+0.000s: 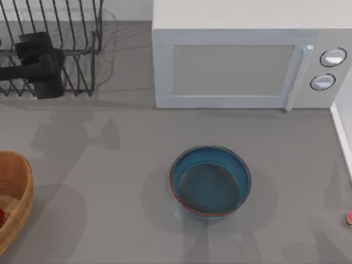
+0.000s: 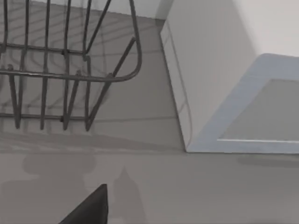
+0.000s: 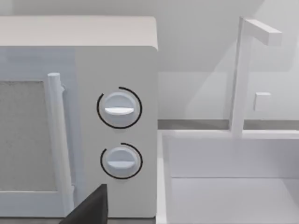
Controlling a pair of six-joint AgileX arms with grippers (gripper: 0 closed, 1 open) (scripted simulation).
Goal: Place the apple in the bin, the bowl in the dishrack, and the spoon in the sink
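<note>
Bin (image 1: 16, 203) sits at the table's left edge, with a red sliver just visible inside it at the frame border, which I read as the apple (image 1: 1, 216) already dropped in. Dishrack (image 1: 52, 47) stands in the far left corner; the left arm's dark body hangs over it, and the left gripper (image 1: 41, 66) is there, though whether its fingers are spread or pressed together cannot be told. Left wrist view looks down past the rack's wire bars toward the microwave's (image 1: 247, 60) side. Bowl (image 1: 210, 181) rests upright and empty at table centre, well apart from the rack and untouched. Spoon (image 1: 349, 218) shows as a pink-red tip at the right edge, near the sink (image 3: 233, 186), whose basin and white faucet (image 3: 243, 74) appear in the right wrist view; the right gripper's finger state cannot be told. Judgement: the bowl step has not begun. Next move calls for the left arm to come away from the rack, descend on the bowl's rim, and pinch one wall.
</note>
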